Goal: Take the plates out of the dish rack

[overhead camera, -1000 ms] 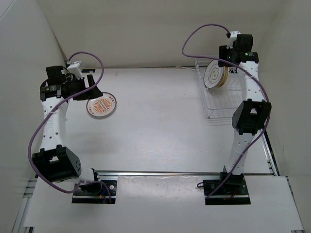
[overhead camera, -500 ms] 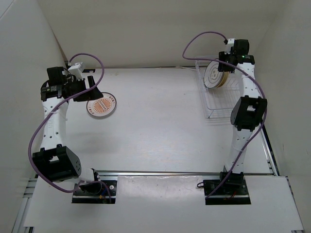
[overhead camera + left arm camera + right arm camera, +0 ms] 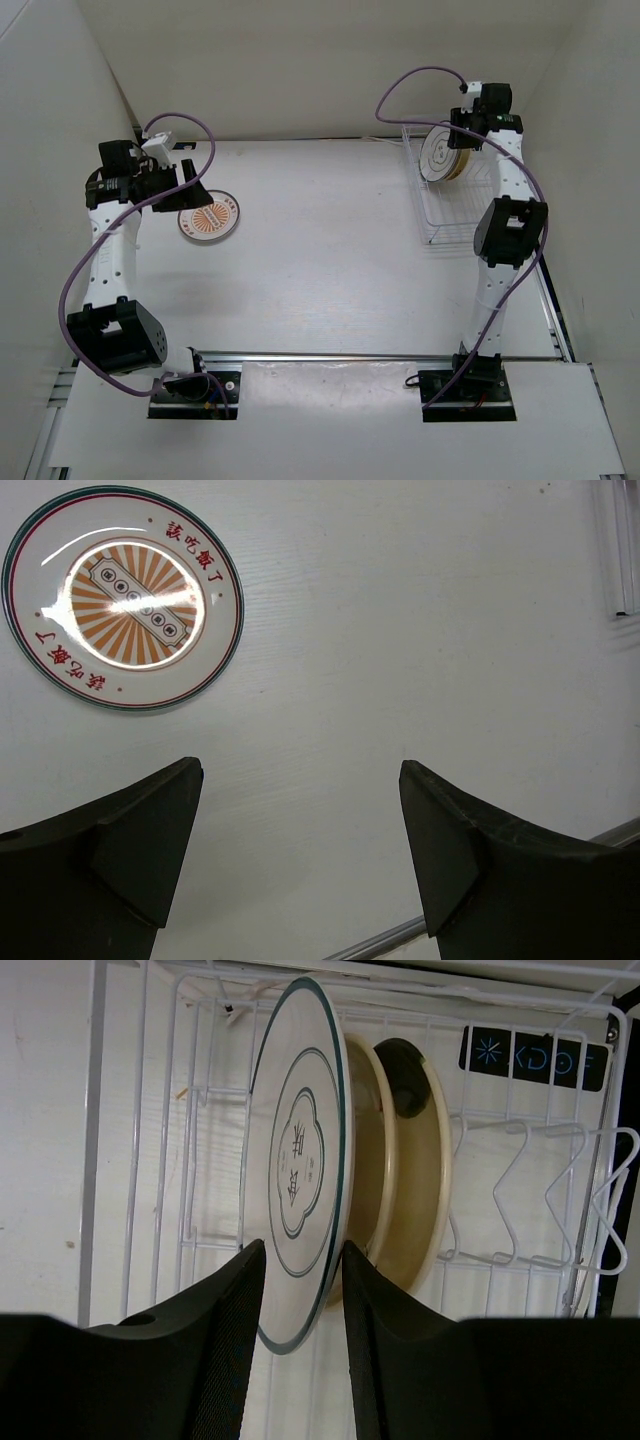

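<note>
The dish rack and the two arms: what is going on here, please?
The right gripper is at the dish rack, straddling the rim of the upright grey plate; a firm pinch cannot be confirmed. The tan plate stands behind it. The left gripper hangs open over the table, near the orange plate lying flat.

Tan plate [image 3: 415, 1200] partly hidden (by grey plate [image 3: 300, 1160])

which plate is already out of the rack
The orange-patterned plate, lying flat on the table; the grey plate and tan plate stand upright in the dish rack.
</note>
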Motion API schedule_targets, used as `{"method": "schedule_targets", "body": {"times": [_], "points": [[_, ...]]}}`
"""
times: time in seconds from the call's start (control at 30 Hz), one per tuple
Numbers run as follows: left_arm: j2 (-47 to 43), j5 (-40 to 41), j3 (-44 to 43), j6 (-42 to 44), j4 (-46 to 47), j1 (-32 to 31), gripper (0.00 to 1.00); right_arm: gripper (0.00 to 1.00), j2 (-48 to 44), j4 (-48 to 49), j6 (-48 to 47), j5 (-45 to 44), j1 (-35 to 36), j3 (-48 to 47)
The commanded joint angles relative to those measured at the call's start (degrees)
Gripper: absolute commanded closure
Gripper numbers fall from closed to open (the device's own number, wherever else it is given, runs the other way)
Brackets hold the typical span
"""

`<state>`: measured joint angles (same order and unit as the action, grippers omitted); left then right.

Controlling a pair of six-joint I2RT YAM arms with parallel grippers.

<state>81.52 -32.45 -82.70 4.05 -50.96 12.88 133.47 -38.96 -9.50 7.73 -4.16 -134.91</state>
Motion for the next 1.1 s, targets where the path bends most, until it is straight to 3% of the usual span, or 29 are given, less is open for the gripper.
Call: {"method": "schedule_targets", "body": {"times": [0.0,0.17,0.3,0.77,1.07], "points": [[-1.89,-1.04,0.69,0.52,0.51,-0.05,0.1,0.59,1.62,0.38,-0.08,2.12,-0.23,-2.46],[-2.41,-1.04,1.22,0.52,0.51,-0.05,0.1,0.64,3.2,0.38,-0.61,2.64,-0.23,-2.99],[-2.41,-1.04,1.22,0.52,0.51,-0.05,0.1,1.0,3.73,0.38,-1.14,1.94,0.29,-3.6],[-3.64,-2.71,1.75,-0.1,0.51,-0.05,0.1,1.0,-8.38,2.92,0.63,-5.97,0.3,-1.86],[-11.72,-2.71,7.36,-1.15,0.51,-0.05,0.07,1.0,-18.5,2.31,-1.05,-7.73,0.3,5.18]]}}
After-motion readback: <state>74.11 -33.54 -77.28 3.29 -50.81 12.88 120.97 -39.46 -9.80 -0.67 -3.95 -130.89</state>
